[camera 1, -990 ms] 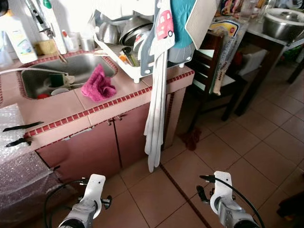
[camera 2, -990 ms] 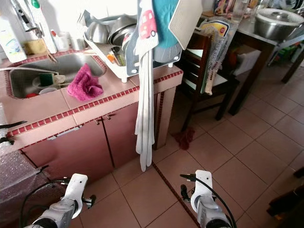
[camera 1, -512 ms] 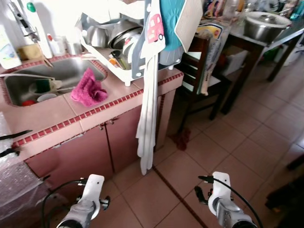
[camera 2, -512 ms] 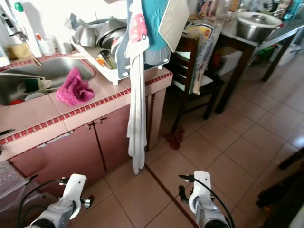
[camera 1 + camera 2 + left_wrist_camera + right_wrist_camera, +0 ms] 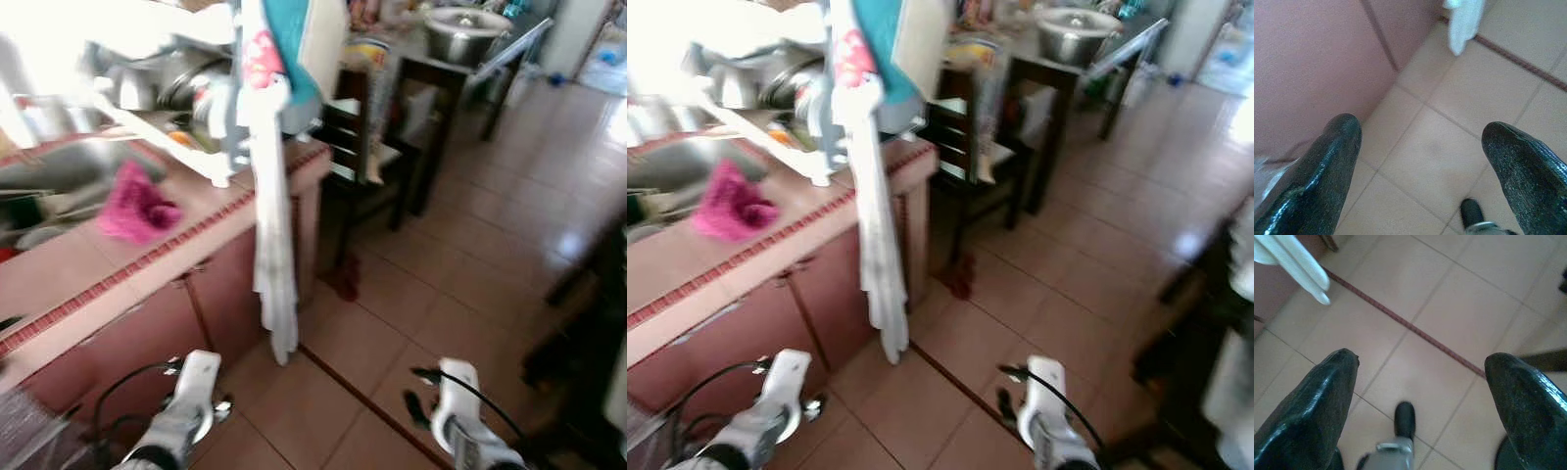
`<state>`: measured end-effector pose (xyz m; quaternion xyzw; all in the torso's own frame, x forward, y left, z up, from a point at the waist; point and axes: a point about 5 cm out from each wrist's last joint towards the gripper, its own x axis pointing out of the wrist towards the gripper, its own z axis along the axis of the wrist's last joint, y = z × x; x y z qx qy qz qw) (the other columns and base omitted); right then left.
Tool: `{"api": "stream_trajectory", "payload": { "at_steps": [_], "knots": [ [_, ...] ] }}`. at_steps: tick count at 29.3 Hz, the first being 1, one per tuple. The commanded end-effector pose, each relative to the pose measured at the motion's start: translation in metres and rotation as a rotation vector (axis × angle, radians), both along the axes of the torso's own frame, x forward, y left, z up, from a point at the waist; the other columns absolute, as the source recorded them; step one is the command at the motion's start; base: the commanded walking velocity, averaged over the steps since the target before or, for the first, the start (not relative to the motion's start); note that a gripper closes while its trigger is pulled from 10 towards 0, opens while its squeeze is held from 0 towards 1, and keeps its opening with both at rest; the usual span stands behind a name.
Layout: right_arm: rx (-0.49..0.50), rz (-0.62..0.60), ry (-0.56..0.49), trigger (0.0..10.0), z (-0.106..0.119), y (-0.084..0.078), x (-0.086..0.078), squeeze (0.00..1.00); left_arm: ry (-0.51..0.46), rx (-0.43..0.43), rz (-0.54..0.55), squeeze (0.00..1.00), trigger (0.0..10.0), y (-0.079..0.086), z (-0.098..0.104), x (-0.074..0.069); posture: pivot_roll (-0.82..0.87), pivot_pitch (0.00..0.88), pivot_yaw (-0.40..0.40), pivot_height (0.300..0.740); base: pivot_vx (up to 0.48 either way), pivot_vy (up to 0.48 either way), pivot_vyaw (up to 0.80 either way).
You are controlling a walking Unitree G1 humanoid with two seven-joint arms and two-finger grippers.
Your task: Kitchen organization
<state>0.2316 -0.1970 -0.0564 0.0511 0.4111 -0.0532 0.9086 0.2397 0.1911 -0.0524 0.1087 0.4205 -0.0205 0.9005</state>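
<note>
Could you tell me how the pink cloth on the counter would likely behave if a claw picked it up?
The pink cloth lies crumpled in soft folds on the counter, so it is probably floppy and would sag from a pinch. It looks light, and unlikely to roll or break.

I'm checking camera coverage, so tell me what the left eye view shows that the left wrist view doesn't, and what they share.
Left eye view alone: the pink tiled counter, a magenta cloth lying on it, the dish rack with metal bowls, a dark chair and a steel pot on a dark table.

Left wrist view alone: the left gripper up close, open and empty above the floor.

Both: the white cloth hanging off the counter's edge, the pink cabinet door and the tiled floor.
</note>
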Motion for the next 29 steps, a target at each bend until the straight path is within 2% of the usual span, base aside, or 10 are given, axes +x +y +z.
{"api": "stream_trajectory", "payload": {
  "at_steps": [1,9,15,19,29],
  "knots": [
    [0.018,0.014,-0.012,10.0,0.002,0.006,0.004,0.0,0.009,0.045,0.016,0.0,10.0,0.007,-0.003,-0.006,-0.05,0.0,-0.006,0.74,0.0,0.0,0.0],
    [0.02,0.013,-0.008,10.0,0.001,0.005,0.003,0.0,0.008,0.041,0.016,0.0,10.0,0.007,-0.002,-0.005,-0.04,0.0,-0.012,0.74,0.0,0.0,0.0],
    [-0.004,0.063,0.025,10.0,-0.005,0.008,-0.006,0.0,-0.004,0.059,0.008,0.0,10.0,0.011,-0.001,-0.004,-0.03,0.0,-0.008,0.74,0.0,0.0,0.0],
    [0.005,0.085,0.084,10.0,-0.014,0.009,-0.021,0.0,-0.005,0.057,0.013,0.0,10.0,0.011,-0.001,-0.004,-0.03,0.0,-0.006,0.74,0.0,0.0,0.0],
    [-0.014,0.106,0.158,10.0,-0.025,0.003,-0.043,0.0,-0.007,0.082,0.011,0.0,10.0,0.012,0.0,-0.003,-0.03,0.0,-0.002,0.74,0.0,-0.027,0.0]
  ]
}}
